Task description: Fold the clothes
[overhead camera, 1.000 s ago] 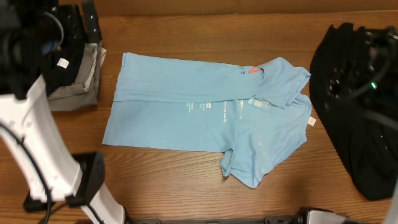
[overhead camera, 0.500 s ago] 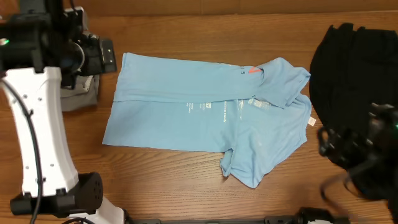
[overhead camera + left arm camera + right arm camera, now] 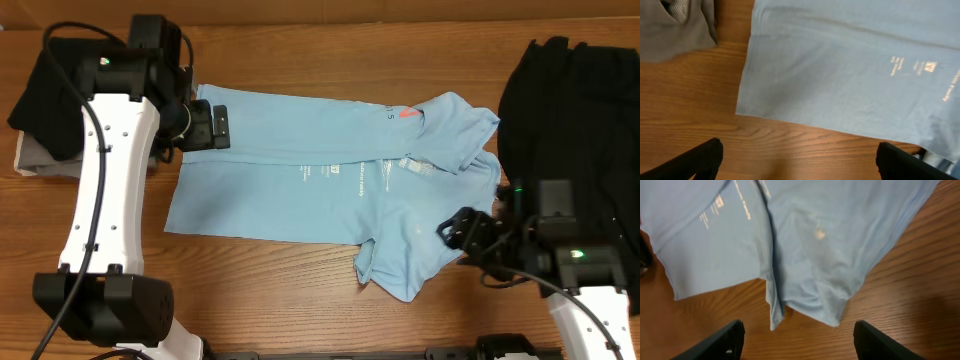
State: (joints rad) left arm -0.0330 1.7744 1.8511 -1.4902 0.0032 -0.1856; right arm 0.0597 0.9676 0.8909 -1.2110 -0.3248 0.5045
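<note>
1. Hovering over the near right part of the bench (image 3: 270,290), the right pincer (image 3: 455,232) is released. The wrist view shows its two fingers (image 3: 722,341) spread apart, with only wood and cloth below and nothing grasped.
2. Just beside that pincer, on its left, one sleeve (image 3: 395,268) of the light blue T-shirt (image 3: 280,190) points toward the near edge, its end rumpled and partly turned under.
3. The T-shirt lies at the middle of the bench, lengthwise from left to right. Its body is flat, and its far long edge is folded over toward the middle, so a straight crease runs along the garment.
4. Small white lettering (image 3: 350,172) sits close to that crease. A coral-red mark (image 3: 405,113) shows at the far right of the folded part. A small white tag (image 3: 500,196) lies at the right edge of the garment.
5. The left pincer (image 3: 212,127) hangs over the far left corner of the T-shirt. It is fully released and holds nothing; its wrist view looks down on the garment's left edge and bare wood.
6. At the far left, a black garment (image 3: 50,95) rests on grey cloth (image 3: 30,160), apart from the T-shirt.
7. At the right edge, a heap of black clothing (image 3: 570,110) lies beside the T-shirt's right end.
</note>
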